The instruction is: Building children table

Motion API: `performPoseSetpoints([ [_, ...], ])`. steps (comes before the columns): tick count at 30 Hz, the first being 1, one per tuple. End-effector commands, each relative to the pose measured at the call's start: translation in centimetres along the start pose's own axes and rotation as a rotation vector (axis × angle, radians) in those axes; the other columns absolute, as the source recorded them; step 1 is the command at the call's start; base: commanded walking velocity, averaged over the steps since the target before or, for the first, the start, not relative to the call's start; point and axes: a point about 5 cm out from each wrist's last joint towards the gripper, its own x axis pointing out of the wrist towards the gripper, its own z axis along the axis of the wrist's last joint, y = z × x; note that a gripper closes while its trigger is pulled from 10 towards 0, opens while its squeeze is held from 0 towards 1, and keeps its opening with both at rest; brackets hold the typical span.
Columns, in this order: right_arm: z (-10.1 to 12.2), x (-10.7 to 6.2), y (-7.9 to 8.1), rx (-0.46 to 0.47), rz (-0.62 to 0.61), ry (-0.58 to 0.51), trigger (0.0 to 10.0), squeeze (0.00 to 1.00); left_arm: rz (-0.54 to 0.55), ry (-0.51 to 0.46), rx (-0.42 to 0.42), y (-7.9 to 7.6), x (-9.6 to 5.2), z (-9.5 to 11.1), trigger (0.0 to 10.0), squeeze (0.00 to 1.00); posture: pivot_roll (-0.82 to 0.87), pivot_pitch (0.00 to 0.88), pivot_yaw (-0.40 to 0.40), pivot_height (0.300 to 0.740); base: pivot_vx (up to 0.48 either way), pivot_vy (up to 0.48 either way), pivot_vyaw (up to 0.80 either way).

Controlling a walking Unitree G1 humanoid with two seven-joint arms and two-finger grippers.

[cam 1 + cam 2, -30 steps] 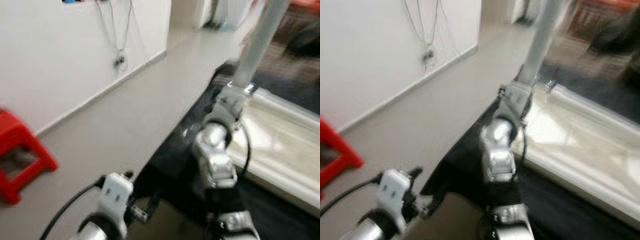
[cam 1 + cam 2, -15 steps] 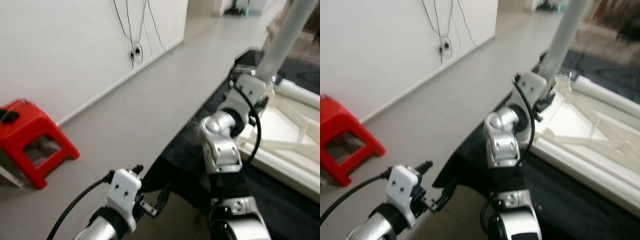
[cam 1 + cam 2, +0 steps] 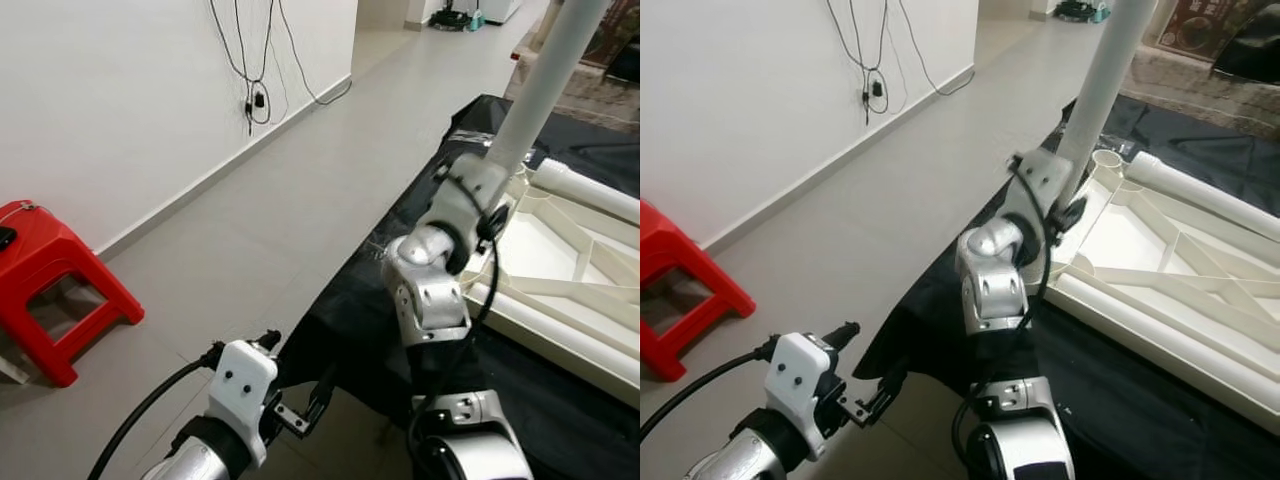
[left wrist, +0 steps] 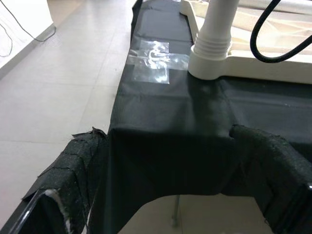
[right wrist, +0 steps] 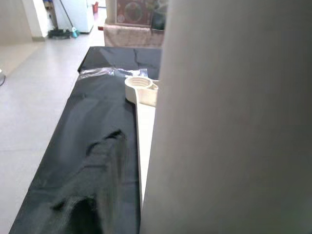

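Right gripper (image 3: 1065, 200) is up at the near corner of the white tabletop (image 3: 1160, 270), which lies face-down on the black cloth (image 3: 350, 320); the leg (image 3: 1105, 85) stands upright in that corner's socket, right against the gripper, crowding the right wrist view, and whether the fingers are clamped on it I cannot tell. Left gripper (image 4: 175, 175) hangs low at the cloth's near edge, fingers (image 4: 73, 170) spread apart, holding nothing, well short of the leg
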Motion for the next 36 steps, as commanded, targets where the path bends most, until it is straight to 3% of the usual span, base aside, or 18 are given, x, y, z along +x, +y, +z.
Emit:
performPoseSetpoints([
  [1, -2.1, -3.1, 1.9, 0.027, 0.085, 0.136, 10.0, 1.00, -0.005, 0.027, 0.001, -0.1, -0.1, -0.6, 10.0, 0.00, 0.12, 0.144, -0.043, 0.740, 0.000, 0.000, 0.00],
  [9, -1.7, -3.3, 2.1, 0.050, 0.105, 0.115, 10.0, 1.00, -0.001, 0.033, -0.004, 0.0, -0.1, -0.8, 10.0, 0.00, 0.12, 0.148, -0.043, 0.740, 0.000, 0.000, 0.00],
  [10, -1.6, -3.3, 2.0, 0.052, 0.111, 0.111, 10.0, 0.44, -0.001, 0.034, -0.004, 0.0, -0.1, -0.9, 10.0, 0.00, 0.12, 0.148, -0.043, 0.740, 0.000, 0.000, 0.00],
  [11, -1.6, -3.4, 1.8, 0.050, 0.124, 0.110, 10.0, 0.00, 0.000, 0.034, -0.005, 0.0, -0.1, -0.9, 10.0, 0.00, 0.12, 0.147, -0.042, 0.740, 0.000, 0.000, 0.00],
  [17, -1.7, -3.5, 0.8, 0.028, 0.157, 0.102, 10.0, 0.00, 0.002, 0.035, -0.005, 0.1, 0.1, -1.0, 10.0, 0.00, 0.12, 0.145, -0.042, 0.740, 0.000, 0.000, 0.00],
  [23, -2.8, -3.9, -1.5, -0.034, 0.241, 0.127, 10.0, 0.00, 0.013, 0.038, -0.005, 0.5, 0.3, -1.4, 10.0, 0.00, 0.11, 0.136, -0.039, 0.740, 0.000, 0.000, 0.00],
  [31, -3.3, -4.1, -2.3, -0.065, 0.265, 0.140, 10.0, 0.00, 0.019, 0.040, -0.002, 0.7, 0.3, -1.5, 10.0, 0.00, 0.11, 0.132, -0.039, 0.740, 0.000, 0.000, 0.00],
  [36, -3.6, -4.5, -3.9, -0.097, 0.319, 0.150, 10.0, 0.00, 0.018, 0.038, 0.004, 0.9, 0.4, -1.6, 10.0, 0.00, 0.10, 0.130, -0.036, 0.740, 0.000, 0.000, 0.00],
])
